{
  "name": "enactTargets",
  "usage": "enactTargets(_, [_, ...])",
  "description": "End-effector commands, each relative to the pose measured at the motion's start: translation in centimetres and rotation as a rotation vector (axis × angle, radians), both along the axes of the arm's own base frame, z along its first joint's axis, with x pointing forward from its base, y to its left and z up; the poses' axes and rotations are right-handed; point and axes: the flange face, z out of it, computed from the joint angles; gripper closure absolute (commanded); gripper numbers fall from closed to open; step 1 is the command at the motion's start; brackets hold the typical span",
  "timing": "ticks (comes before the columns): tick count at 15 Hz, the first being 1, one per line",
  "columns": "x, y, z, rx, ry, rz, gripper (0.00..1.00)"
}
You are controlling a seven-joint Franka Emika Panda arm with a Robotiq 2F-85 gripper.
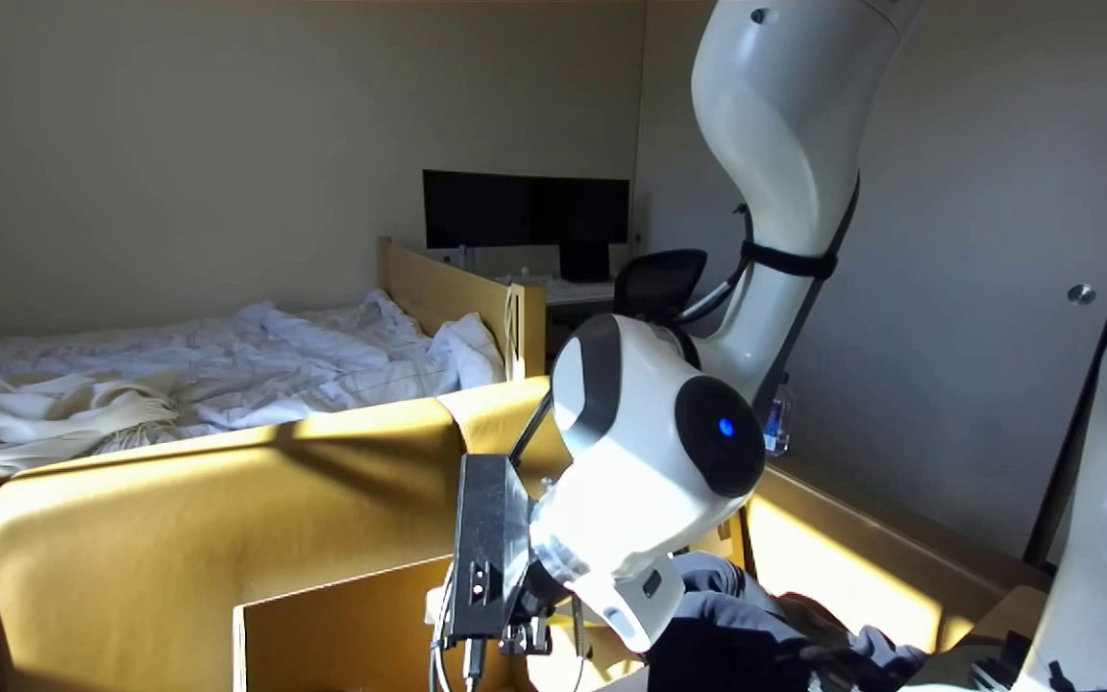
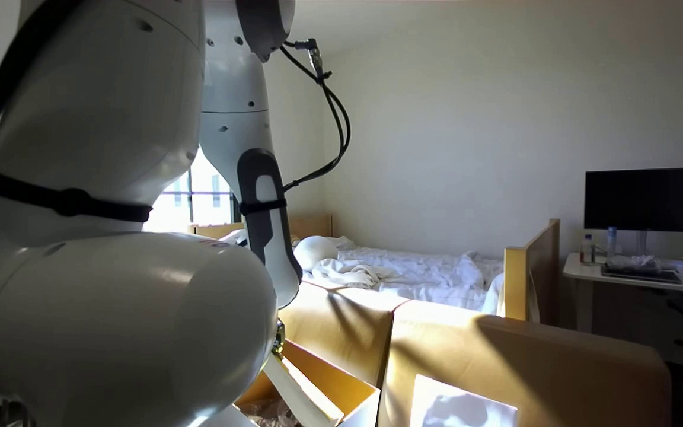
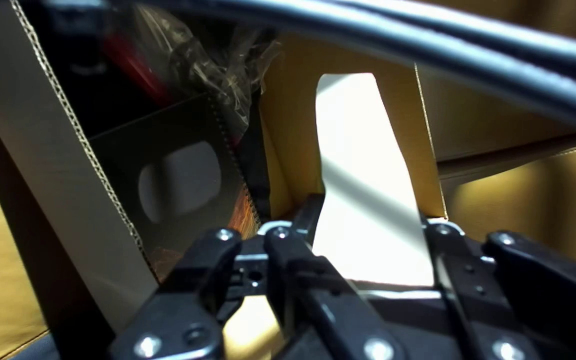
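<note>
My gripper [image 3: 368,220] is shut on a long white object [image 3: 363,150], which fills the gap between its fingers in the wrist view. Strong light hides the object's detail. In an exterior view the object [image 2: 305,392] slants down from the gripper [image 2: 279,338] over an open cardboard box [image 2: 341,379]. In another exterior view the gripper [image 1: 525,634] is low, in front of the box [image 1: 342,625]. Inside the box, the wrist view shows a dark panel [image 3: 198,120] with a pale oval, clear plastic wrap [image 3: 228,70] and a red item [image 3: 135,70].
The box stands on a tan sofa [image 1: 217,529] with a tall backrest. A white sheet or panel [image 2: 463,406] leans on the sofa. Dark clothing [image 1: 726,625] lies beside the gripper. Behind are a bed [image 1: 304,356], a desk [image 2: 638,273] and a monitor [image 1: 525,210].
</note>
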Motion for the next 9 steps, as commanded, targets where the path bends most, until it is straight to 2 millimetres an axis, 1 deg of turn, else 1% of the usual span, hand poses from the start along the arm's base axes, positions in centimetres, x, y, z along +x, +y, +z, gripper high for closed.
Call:
enactTargets(1, [-1.3,1.0,-1.5,-0.026,0.015,0.048,0.88])
enactTargets(5, [-3.7,4.3,-3.2,-0.059,0.034,0.168,0.88])
enactTargets(7, [-4.8,6.0,-4.5,-0.107,0.017,0.249,0.88])
enactTargets(9, [-5.4,7.4,-6.8,-0.173,0.013,0.296,0.88])
